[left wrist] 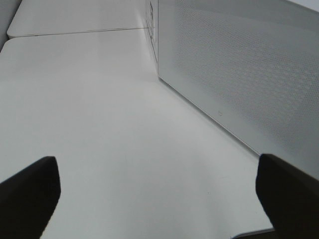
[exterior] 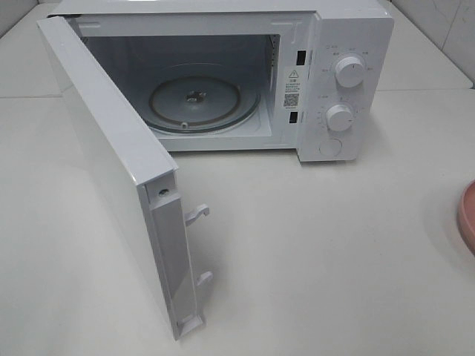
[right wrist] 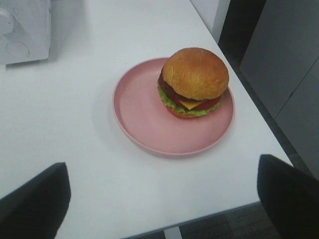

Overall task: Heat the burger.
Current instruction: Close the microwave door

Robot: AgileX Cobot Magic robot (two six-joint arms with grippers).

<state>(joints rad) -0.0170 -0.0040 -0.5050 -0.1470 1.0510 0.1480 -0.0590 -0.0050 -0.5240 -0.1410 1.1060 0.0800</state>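
The burger (right wrist: 194, 82), an orange-brown bun over cheese, tomato and green lettuce, sits off-centre on a round pink plate (right wrist: 144, 119) in the right wrist view. My right gripper (right wrist: 162, 199) hangs open some way back from the plate, nothing between its dark fingers (right wrist: 35, 204). In the exterior high view only the plate's rim (exterior: 467, 215) shows at the right edge; the burger and both arms are out of frame there. My left gripper (left wrist: 159, 196) is open over bare table beside the microwave door (left wrist: 239, 74).
A white microwave (exterior: 223, 74) stands at the back with its door (exterior: 111, 163) swung wide toward the front left and a glass turntable (exterior: 204, 100) inside. Two dials (exterior: 349, 72) sit on its right panel. The table edge (right wrist: 259, 109) runs close past the plate.
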